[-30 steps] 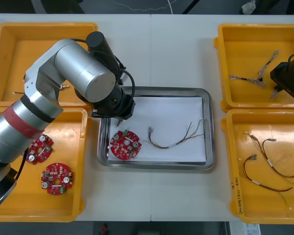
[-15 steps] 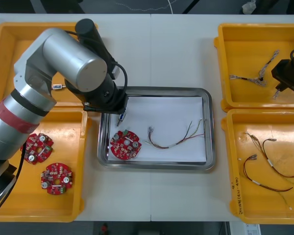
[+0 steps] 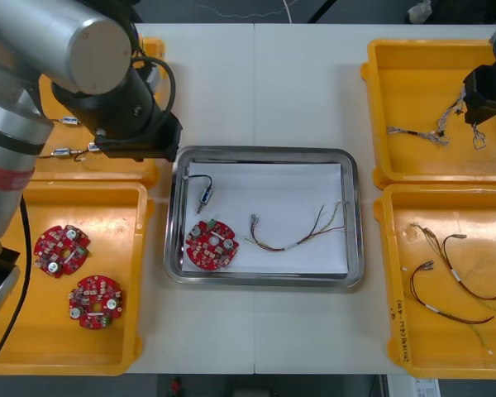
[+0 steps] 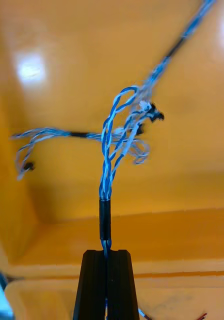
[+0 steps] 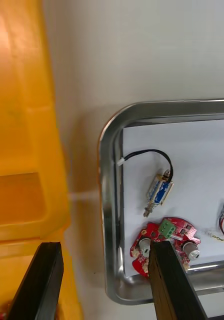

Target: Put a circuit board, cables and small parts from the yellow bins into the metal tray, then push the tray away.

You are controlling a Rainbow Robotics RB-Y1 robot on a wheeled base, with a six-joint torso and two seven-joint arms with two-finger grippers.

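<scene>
While the right end effector (image 4: pixel 106 254) pinches the twisted blue and white cable (image 4: pixel 112 145) by its black sleeve over the far right yellow bin (image 3: pixel 413 74), probably to lift it clear of the tangle, the left end effector (image 5: pixel 104 247) hangs spread beside the metal tray (image 3: pixel 264 151), which holds a circuit board (image 3: pixel 212 245) and a small metal part (image 3: pixel 207 197).

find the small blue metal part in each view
front view: small blue metal part, inside metal tray's left wall, beside round red circuit board
left wrist view: same spot, next to the board
right wrist view: yellow bin and blue and white cable instead
shared landmark: the board
</scene>
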